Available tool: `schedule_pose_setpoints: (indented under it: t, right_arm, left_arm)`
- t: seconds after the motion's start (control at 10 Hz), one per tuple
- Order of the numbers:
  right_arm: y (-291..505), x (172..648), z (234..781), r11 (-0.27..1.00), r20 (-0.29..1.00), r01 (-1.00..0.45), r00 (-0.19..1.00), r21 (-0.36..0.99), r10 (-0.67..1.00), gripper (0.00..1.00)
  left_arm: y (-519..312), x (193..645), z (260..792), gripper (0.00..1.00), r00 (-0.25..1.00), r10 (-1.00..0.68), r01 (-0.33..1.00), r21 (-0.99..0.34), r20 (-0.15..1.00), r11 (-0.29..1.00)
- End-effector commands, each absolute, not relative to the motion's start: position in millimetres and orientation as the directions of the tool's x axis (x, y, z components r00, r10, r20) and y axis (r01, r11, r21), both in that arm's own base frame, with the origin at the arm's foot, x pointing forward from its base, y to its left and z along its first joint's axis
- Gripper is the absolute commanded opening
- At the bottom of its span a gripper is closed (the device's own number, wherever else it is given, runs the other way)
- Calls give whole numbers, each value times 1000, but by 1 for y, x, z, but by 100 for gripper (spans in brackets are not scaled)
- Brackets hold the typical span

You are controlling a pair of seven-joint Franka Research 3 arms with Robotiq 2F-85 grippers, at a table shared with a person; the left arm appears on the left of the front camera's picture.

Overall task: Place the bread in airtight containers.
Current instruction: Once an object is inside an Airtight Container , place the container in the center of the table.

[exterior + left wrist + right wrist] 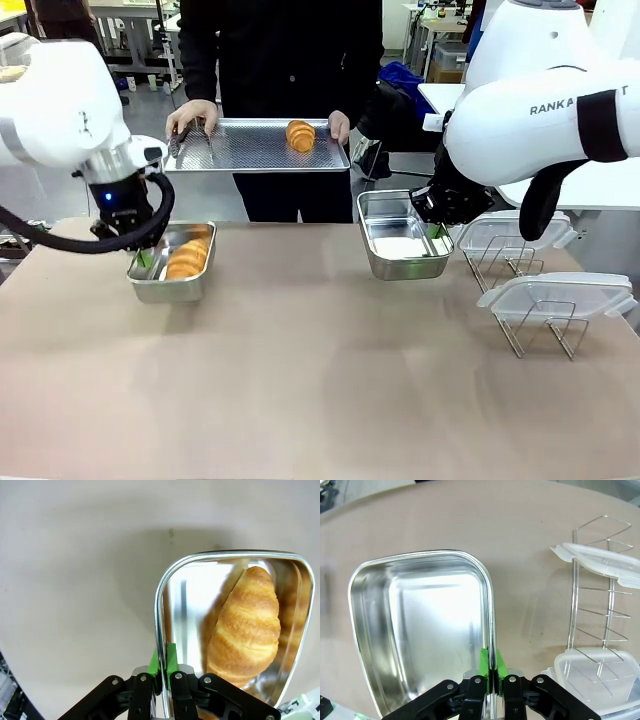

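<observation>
So loading cannot shift them, we clamp the left end effector [163, 666] on the rim of the filled pan [159, 605], the right end effector [492, 669] on the empty pan [420, 630].

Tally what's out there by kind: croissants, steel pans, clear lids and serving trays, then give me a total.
Croissants: 2
Steel pans: 2
Clear lids: 2
Serving tray: 1
Total: 7

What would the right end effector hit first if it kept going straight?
The right end effector is shut on the empty pan; straight on, probably the table beneath, though depth is unclear.
</observation>
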State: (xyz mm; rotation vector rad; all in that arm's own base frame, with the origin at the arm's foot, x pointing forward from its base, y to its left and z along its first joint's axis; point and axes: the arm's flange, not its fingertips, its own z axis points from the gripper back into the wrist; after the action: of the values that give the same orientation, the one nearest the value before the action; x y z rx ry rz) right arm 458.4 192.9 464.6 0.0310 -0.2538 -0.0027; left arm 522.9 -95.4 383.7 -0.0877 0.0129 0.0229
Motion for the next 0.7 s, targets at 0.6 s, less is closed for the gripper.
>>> schedule_pose_setpoints:
  t: [0.6]
  right_arm:
    - [192, 459, 469, 999, 259, 0, 966, 32, -8, 0]
  left_arm:
    - [-110, 498, 317, 5, 996, 0, 7, -74, 94, 997]
